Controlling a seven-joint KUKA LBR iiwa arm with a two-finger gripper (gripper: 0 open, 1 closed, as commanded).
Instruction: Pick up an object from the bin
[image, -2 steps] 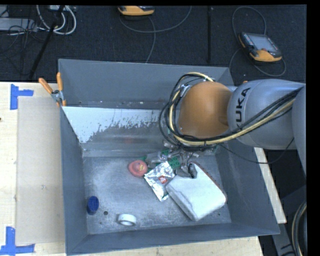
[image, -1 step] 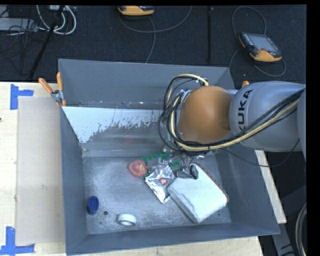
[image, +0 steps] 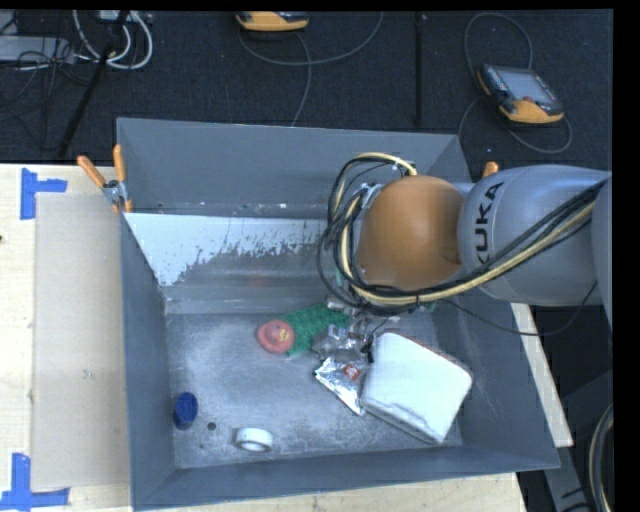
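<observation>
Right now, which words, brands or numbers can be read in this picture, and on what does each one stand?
"KUKA": black letters on the grey arm, beside its orange cover.
Silver foil packet in the bin: any print is too small to read.
No other text can be read.

white folded cloth (image: 418, 388): just beside the gripper (image: 350, 338), toward view's lower right | pink-red round thing (image: 273, 336): near, view's left | green mesh scrap (image: 312, 320): between them | blue cap (image: 185, 408), white ring (image: 253, 438): well apart, lower left
</observation>
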